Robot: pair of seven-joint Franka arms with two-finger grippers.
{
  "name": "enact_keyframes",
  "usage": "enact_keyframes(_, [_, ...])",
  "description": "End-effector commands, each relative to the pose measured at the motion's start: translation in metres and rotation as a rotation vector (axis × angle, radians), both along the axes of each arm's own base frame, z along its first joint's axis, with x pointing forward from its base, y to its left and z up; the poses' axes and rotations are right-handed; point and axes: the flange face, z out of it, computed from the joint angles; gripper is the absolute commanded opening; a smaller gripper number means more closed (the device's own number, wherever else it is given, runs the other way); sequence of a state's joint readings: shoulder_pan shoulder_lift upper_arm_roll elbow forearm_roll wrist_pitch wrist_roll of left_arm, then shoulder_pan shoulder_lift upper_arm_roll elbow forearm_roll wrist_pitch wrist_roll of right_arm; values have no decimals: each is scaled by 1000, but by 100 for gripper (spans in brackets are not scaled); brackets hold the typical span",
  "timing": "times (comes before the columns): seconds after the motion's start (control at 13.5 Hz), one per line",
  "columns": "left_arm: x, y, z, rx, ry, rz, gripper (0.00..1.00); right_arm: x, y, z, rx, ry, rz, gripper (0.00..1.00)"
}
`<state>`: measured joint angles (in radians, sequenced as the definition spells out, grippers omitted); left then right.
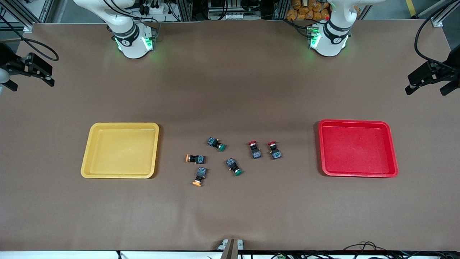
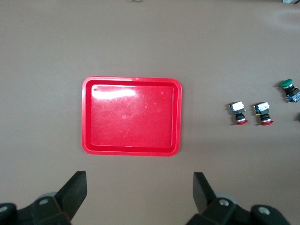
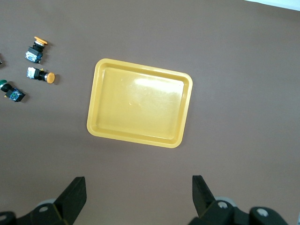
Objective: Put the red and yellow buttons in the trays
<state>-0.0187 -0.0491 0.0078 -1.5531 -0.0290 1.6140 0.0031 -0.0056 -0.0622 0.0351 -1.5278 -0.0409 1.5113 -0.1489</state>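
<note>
Two red buttons (image 1: 254, 149) (image 1: 274, 149) lie side by side mid-table, toward the red tray (image 1: 357, 148). Two yellow buttons (image 1: 195, 158) (image 1: 199, 176) lie toward the yellow tray (image 1: 120, 150). Both trays hold nothing. My left gripper (image 1: 426, 89) hangs high at the left arm's end of the table, open, looking down on the red tray (image 2: 131, 116) and the red buttons (image 2: 238, 113) (image 2: 263, 114). My right gripper (image 1: 30, 84) hangs high at the right arm's end, open, over the yellow tray (image 3: 140, 103) and the yellow buttons (image 3: 36, 49) (image 3: 41, 74). Nothing sits between the fingers of either gripper (image 2: 139, 187) (image 3: 139, 187).
Two green-capped buttons (image 1: 216, 144) (image 1: 234, 166) lie among the others in the middle cluster. Brown mat (image 1: 230, 90) covers the table between the arm bases and the trays. A small mount (image 1: 230, 246) stands at the table's front edge.
</note>
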Motion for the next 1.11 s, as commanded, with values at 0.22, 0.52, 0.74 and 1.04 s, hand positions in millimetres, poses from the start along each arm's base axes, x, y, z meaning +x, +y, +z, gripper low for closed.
enact_keyframes(0.22, [0, -3, -16, -10, 31, 12, 100, 2, 1, 3, 29, 5, -4, 100])
enact_keyframes(0.52, [27, -29, -51, -28, 54, 119, 100, 3, 0, 1, 57, 4, -8, 100])
enact_keyframes(0.74, [50, -67, -92, -38, 80, 187, 100, 6, -1, -5, 55, 21, -7, 100])
enact_keyframes(1.04, [78, -121, -162, -58, 131, 232, 100, 35, -36, -57, 62, 114, -66, 100])
